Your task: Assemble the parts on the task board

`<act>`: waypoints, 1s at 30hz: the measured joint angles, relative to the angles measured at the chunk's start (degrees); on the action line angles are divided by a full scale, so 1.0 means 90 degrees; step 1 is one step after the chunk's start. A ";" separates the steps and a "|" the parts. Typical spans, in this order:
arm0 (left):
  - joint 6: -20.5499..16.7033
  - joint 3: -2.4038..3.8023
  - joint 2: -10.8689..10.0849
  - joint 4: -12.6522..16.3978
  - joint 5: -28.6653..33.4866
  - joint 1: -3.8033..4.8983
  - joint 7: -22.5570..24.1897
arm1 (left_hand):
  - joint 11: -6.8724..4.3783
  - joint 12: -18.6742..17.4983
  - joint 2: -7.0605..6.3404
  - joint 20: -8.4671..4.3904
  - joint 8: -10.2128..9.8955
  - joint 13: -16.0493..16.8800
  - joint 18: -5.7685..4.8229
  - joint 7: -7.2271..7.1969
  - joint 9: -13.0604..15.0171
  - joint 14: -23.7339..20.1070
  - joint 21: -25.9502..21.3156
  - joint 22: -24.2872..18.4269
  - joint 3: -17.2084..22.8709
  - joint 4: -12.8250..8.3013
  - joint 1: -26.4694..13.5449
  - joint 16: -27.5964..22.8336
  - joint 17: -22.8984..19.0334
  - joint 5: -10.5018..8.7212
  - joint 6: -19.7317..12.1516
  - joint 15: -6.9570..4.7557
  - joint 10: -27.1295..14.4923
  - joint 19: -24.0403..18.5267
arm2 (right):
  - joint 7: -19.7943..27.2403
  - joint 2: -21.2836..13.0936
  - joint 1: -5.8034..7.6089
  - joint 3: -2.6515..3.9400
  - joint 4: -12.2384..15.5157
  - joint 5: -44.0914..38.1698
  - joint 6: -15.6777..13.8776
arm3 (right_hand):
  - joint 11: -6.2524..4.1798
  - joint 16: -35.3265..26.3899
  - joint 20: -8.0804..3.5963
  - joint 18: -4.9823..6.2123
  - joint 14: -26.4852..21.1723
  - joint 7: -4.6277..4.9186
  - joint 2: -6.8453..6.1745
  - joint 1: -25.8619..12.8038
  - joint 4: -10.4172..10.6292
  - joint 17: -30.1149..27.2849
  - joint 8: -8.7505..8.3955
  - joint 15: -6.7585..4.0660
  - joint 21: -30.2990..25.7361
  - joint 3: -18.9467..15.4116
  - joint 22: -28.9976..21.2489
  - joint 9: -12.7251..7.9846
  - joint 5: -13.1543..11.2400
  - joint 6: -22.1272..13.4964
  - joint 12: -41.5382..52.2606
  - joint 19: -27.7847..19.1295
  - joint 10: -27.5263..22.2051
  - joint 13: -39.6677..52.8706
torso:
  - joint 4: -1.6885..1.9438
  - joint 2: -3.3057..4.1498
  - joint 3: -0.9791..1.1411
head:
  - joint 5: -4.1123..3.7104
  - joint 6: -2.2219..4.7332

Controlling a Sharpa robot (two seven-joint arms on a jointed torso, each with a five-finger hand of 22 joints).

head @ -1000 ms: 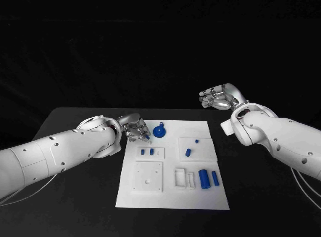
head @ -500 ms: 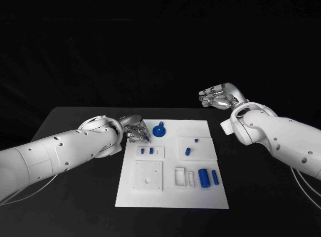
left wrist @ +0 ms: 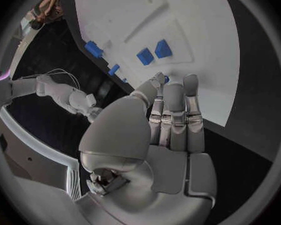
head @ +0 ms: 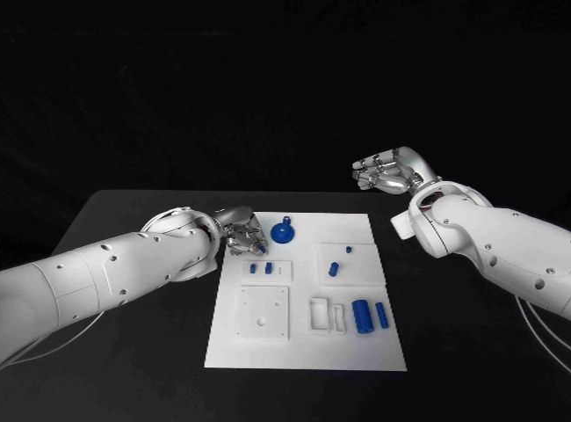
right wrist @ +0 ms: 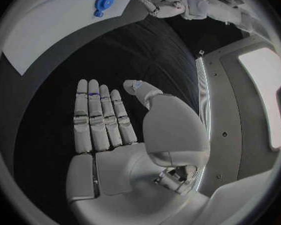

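The white task board [head: 305, 352] lies in the middle of the table. My left hand [head: 240, 232] hovers over its far left corner and pinches a small blue part [left wrist: 166, 78] between thumb and a finger, the other fingers [left wrist: 175, 110] straight and together. Just on the near side of it lie two small blue blocks [left wrist: 153, 52] on a raised white square [head: 267, 273]. A blue round disc [head: 283, 234] sits beside the hand. My right hand [head: 387, 173] is raised beyond the board's far right corner, flat and holding nothing [right wrist: 103, 117].
Further blue parts stand on the board: two short pieces [head: 340, 262] in the right square and two cylinders [head: 372, 316] next to a white frame [head: 321, 315]. A larger white square plate [head: 263, 312] lies at the near left. Black table [head: 133, 352] surrounds the board.
My left hand has moved down and a little nearer, toward the square with the two blue blocks, with the small part. The right hand has stayed where it was.
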 measured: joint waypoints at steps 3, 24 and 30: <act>0.0008 -0.0001 0.0018 -0.0016 -0.0009 -0.0001 0.0000 | 0.0000 0.0000 0.0011 0.0000 0.0000 -0.0001 0.0000 0.0000 0.0000 0.0000 0.0000 0.0000 0.0000 0.0000 0.0011 0.0000 0.0000 0.0000 0.0000 0.0000 0.0000 0.0000 | 0.0000 0.0002 0.0000 0.0000 0.0001 0.0000 0.0000 | 0.0000 0.0000 0.0000 0.0000 0.0000 0.0000 0.0000 0.0000 0.0000 0.0000 0.0000 0.0000 0.0000 0.0000 0.0000 0.0000 0.0000 0.0000 0.0000 0.0000 0.0000 0.0000 | 0.0001 -0.0001 0.0000 | -0.0001 -0.0002; 0.0051 -0.0069 0.0154 -0.0126 -0.0151 0.0005 -0.0015 | -0.0001 -0.0001 0.0026 0.0000 -0.0023 -0.0008 -0.0030 -0.0004 0.0001 0.0000 0.0000 0.0000 0.0017 0.0018 0.0027 0.0000 0.0007 -0.0001 -0.0004 0.0000 -0.0002 0.0000 | 0.0001 0.0002 0.0000 0.0000 0.0006 0.0002 0.0000 | 0.0000 0.0000 0.0000 0.0000 0.0000 0.0000 0.0000 0.0000 0.0000 0.0000 0.0000 0.0000 0.0000 0.0000 0.0000 0.0000 0.0000 0.0000 0.0000 0.0000 0.0000 0.0000 | 0.0000 -0.0001 0.0004 | -0.0010 -0.0017; 0.0055 -0.0076 0.0190 -0.0147 -0.0197 0.0010 -0.0041 | 0.0012 0.0000 0.0026 0.0023 -0.0024 0.0008 -0.0030 -0.0010 0.0002 0.0000 0.0000 0.0000 0.0017 0.0018 0.0027 0.0000 0.0014 0.0000 -0.0011 0.0000 -0.0014 -0.0023 | 0.0001 0.0002 0.0000 0.0000 0.0007 0.0003 0.0000 | 0.0000 0.0000 0.0000 0.0000 0.0000 0.0000 0.0000 0.0000 0.0000 0.0000 0.0000 0.0000 0.0000 0.0000 0.0000 0.0000 0.0000 0.0000 0.0000 0.0000 0.0000 0.0000 | 0.0001 0.0000 0.0004 | -0.0018 -0.0021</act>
